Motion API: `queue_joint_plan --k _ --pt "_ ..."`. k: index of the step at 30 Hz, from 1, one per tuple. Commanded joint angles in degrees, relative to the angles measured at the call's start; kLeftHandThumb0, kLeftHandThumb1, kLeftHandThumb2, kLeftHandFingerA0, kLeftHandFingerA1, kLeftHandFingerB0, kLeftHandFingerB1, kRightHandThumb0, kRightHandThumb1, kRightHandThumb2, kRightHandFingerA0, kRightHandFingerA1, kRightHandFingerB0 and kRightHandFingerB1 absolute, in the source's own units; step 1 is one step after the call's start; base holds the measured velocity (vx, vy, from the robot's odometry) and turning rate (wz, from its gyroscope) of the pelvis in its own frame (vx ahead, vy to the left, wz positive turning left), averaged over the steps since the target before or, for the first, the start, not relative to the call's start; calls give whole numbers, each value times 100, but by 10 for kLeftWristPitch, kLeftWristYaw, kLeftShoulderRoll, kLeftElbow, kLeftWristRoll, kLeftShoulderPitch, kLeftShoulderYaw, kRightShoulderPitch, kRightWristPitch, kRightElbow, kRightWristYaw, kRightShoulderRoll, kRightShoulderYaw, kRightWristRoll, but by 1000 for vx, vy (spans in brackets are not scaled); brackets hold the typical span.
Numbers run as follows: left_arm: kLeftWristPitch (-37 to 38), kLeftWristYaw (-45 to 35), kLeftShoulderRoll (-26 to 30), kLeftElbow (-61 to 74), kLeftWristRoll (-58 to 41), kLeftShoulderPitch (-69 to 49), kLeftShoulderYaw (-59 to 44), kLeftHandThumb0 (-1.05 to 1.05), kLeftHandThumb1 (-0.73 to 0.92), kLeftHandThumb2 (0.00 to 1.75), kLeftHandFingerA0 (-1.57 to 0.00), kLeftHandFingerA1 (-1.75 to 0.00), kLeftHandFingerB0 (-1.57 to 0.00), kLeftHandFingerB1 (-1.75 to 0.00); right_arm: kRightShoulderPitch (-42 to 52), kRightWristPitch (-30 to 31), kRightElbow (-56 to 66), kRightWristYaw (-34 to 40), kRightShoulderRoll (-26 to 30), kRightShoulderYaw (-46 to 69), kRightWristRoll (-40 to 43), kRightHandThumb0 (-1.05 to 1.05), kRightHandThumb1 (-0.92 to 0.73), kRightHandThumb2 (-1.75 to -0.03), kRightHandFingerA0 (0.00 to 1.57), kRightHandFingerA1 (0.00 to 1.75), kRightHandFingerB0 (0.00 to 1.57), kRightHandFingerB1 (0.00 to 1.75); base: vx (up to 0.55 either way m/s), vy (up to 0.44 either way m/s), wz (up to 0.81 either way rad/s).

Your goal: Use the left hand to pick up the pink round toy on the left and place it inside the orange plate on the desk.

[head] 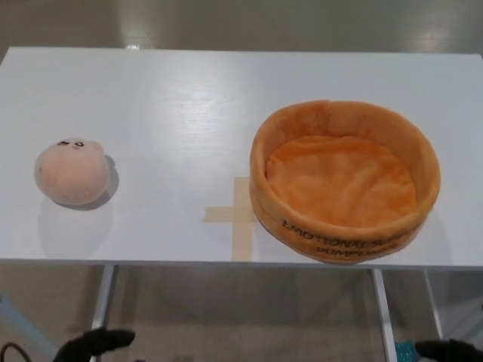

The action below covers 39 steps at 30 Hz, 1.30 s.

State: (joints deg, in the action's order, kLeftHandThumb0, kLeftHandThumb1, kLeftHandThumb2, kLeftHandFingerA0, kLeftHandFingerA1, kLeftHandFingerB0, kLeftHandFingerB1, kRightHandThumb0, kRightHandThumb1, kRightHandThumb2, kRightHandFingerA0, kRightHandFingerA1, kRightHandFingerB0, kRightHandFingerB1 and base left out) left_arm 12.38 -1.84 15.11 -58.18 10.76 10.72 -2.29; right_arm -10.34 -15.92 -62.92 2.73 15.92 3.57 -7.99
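From the head view, the pink round toy (pixel 72 172) sits at nine o'clock on the white desk (pixel 173 98), well apart from the empty orange plate (pixel 346 181) at three o'clock. The left hand (pixel 94 343) and right hand (pixel 450 351) wait low, below the desk; I cannot tell their fingers.
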Motion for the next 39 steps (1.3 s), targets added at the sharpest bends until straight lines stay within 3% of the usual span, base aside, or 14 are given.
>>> queue_joint_plan --k 1,3,6,7,21,22,24,29,39 --pt "65 -5 9 -31 -13 10 -4 -23 61 58 -46 -43 -48 -41 -11 -85 -36 17 10 9 5 -12 -65 -58 69 61 61 48 0 0 0" --pt "72 -5 10 -39 -14 11 -5 -29 57 67 -43 -48 -43 -45 -13 -96 -46 17 9 10 5 -10 -65 -58 66 60 61 49 0 0 0" --pt "79 -6 10 -46 -16 11 -5 -29 57 67 -43 -48 -43 -45 -13 -110 -56 16 8 12 7 -10 -65 -58 66 60 61 49 0 0 0" --pt "85 -8 8 -50 -20 11 -8 -22 60 57 -44 -43 -42 -38 -13 -113 -59 17 9 12 6 -11 -65 -58 67 61 61 49 0 0 0" --pt "125 -50 8 -57 -41 2 -17 -25 60 57 -39 -42 -33 -34 -8 -127 -72 16 6 17 6 -13 -64 -58 66 58 59 48 0 0 0" --pt "134 -91 17 -35 -50 -14 -14 -27 58 63 -28 -42 -23 -33 -7 -128 -73 17 6 16 4 -15 -64 -58 64 57 58 48 0 0 0" --pt "144 -142 28 -6 -62 -34 -11 -27 58 63 -28 -42 -23 -33 -7 -130 -75 18 6 14 2 -15 -64 -58 64 57 58 48 0 0 0" --pt "155 -184 39 31 -75 -57 -7 -31 56 64 -28 -43 -21 -34 -9 -130 -77 16 5 16 5 -15 -64 -58 64 58 59 48 0 0 0" --pt "163 -289 98 307 -144 -235 7 -35 54 64 -30 -43 -24 -35 -18 -129 -79 11 6 21 9 -14 -64 -58 65 58 58 48 0 0 0"
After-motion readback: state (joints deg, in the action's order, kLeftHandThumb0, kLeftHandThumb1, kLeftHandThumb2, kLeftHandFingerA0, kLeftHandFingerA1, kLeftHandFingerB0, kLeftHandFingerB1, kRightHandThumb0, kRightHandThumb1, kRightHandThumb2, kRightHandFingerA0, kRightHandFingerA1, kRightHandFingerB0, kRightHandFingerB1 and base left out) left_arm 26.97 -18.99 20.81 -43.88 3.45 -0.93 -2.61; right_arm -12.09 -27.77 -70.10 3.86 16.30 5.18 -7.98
